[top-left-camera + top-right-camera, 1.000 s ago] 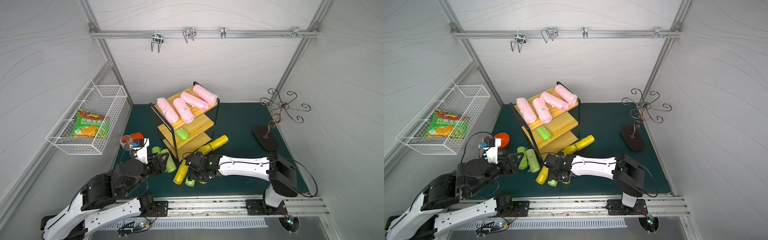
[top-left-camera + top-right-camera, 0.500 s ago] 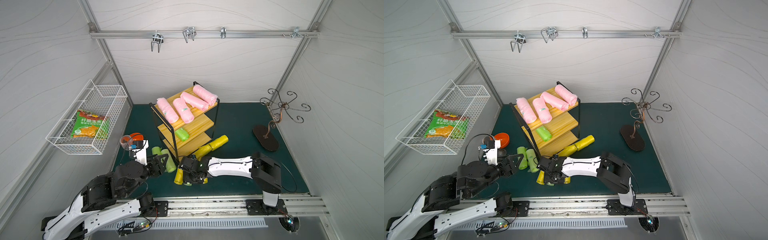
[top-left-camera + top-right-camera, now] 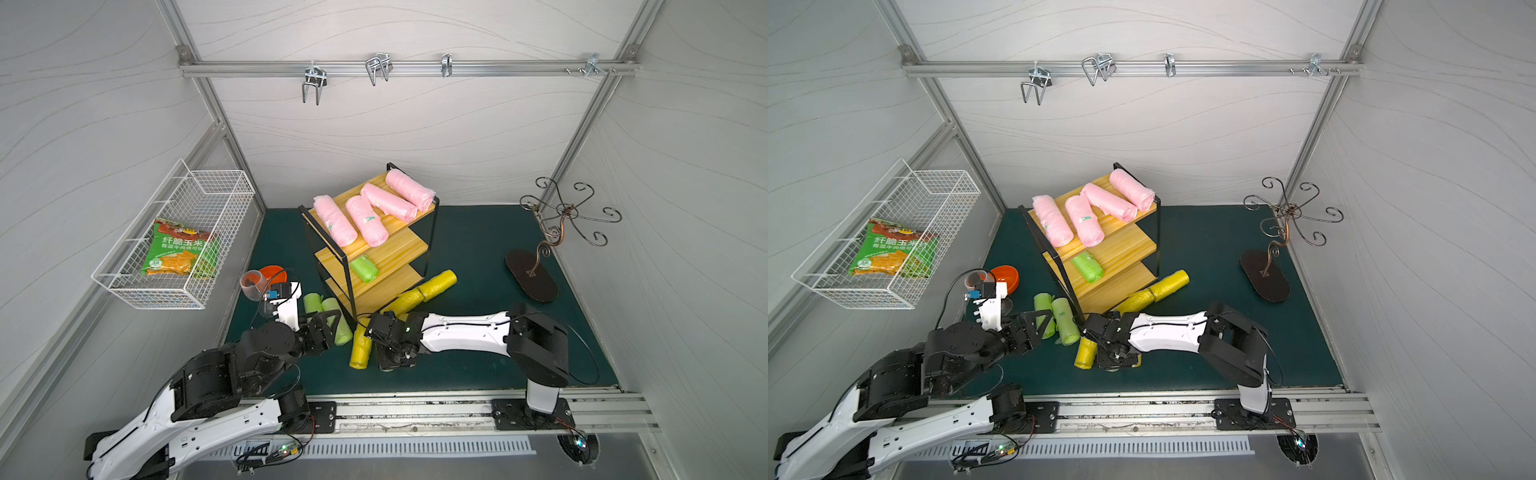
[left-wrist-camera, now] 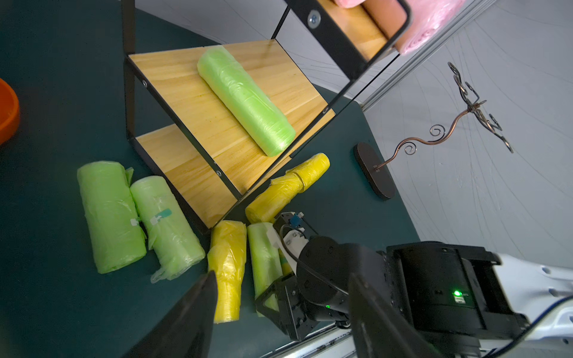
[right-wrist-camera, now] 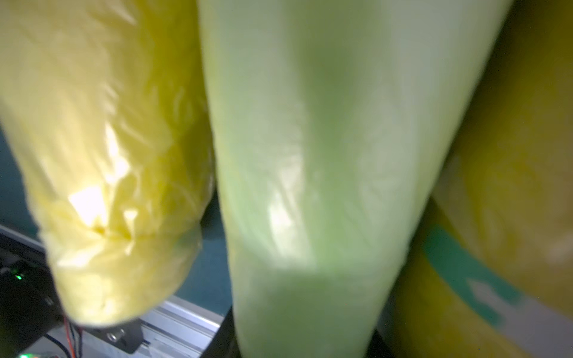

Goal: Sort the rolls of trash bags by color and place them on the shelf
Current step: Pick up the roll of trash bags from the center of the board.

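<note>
Several pink rolls lie on the top board of the shelf (image 3: 399,251), and one lime green roll (image 3: 363,269) lies on its middle board. Two green rolls (image 4: 108,214) (image 4: 164,223) rest on the mat beside the frame. My left gripper (image 4: 282,274) hovers near them, open and empty, also seen in a top view (image 3: 1038,328). My right gripper (image 3: 390,357) is low on the mat, shut on a green roll (image 5: 316,161) that lies between a yellow roll (image 3: 360,347) and another yellow roll (image 5: 511,148). Two more yellow rolls (image 3: 436,282) (image 3: 405,299) lie by the shelf's bottom board.
A white wire basket (image 3: 208,187) with a snack packet (image 3: 174,249) hangs on the left wall. An orange bowl (image 3: 274,272) and a clear cup (image 3: 250,282) stand left of the shelf. A metal hook stand (image 3: 534,276) is at the right. The arms' rail (image 3: 415,409) runs along the front.
My right arm has moved down and its jaws have narrowed onto the green roll between the yellow ones. My left jaws have widened slightly.
</note>
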You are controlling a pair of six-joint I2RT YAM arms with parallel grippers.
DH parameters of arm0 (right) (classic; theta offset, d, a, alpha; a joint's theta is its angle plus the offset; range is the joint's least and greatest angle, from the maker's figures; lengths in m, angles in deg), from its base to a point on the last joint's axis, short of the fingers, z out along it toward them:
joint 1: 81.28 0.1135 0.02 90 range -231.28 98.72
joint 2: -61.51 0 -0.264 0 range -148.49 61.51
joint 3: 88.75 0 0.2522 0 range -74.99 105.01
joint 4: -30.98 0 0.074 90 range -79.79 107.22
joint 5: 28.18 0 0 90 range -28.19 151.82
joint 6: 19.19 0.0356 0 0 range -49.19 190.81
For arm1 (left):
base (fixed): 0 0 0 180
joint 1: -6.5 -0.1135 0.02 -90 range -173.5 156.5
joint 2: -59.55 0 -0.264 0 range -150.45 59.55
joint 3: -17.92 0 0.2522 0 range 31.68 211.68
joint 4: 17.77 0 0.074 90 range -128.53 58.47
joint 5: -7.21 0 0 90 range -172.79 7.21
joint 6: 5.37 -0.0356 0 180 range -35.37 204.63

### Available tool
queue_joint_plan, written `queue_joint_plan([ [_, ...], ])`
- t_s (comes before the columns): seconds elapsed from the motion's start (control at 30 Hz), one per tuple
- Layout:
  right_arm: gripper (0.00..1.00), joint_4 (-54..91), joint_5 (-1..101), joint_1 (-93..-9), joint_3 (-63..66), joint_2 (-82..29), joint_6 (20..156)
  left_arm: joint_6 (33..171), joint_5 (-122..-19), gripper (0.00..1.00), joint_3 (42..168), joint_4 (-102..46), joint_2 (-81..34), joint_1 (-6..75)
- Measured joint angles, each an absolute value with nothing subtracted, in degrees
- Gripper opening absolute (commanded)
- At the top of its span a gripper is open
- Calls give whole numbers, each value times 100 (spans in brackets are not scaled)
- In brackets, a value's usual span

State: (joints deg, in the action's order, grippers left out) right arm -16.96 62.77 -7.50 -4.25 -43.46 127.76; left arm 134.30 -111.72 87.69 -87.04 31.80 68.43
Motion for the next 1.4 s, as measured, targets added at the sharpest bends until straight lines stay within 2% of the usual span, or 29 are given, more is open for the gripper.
queue_joint_plan([
  [0.1,0,-2115,6403,-750,-510,-3496,12206,13552,-11010,86,8767,-8662,3001,6843],
  [0.17,0,-2260,6434,-750,-676,-2556,11823,13596,-10829,99,8699,-8405,2903,6843],
  [0.33,0,-2435,6194,-799,-866,-239,10899,13555,-10142,99,8411,-7417,2752,6843],
  [0.43,0,-2520,5770,-973,-777,480,10481,13450,-9550,99,8338,-6630,2538,6843],
  [0.7,0,-2421,4353,-1327,-473,443,10079,13277,-8291,99,8325,-4820,1954,6843],
  [0.97,0,-1823,3352,-1336,-475,229,10214,13218,-7887,97,8325,-4295,2055,6843],
  [1.07,0,-1560,3101,-1356,-475,126,10354,13214,-7893,88,8303,-4278,2105,6843],
  [1.17,0,-1388,2957,-1386,-475,-42,10475,13214,-7891,70,8244,-4250,2147,6843],
  [1.27,0,-1243,2799,-1513,-475,-147,10571,13227,-7950,46,8207,-4276,2153,6832],
  [1.37,0,-1228,2668,-1647,-475,-178,10606,13364,-7994,9,8188,-4175,2186,6815],
  [1.4,0,-1217,2631,-1684,-473,-191,10604,13386,-8024,0,8183,-4162,2195,6815],
])
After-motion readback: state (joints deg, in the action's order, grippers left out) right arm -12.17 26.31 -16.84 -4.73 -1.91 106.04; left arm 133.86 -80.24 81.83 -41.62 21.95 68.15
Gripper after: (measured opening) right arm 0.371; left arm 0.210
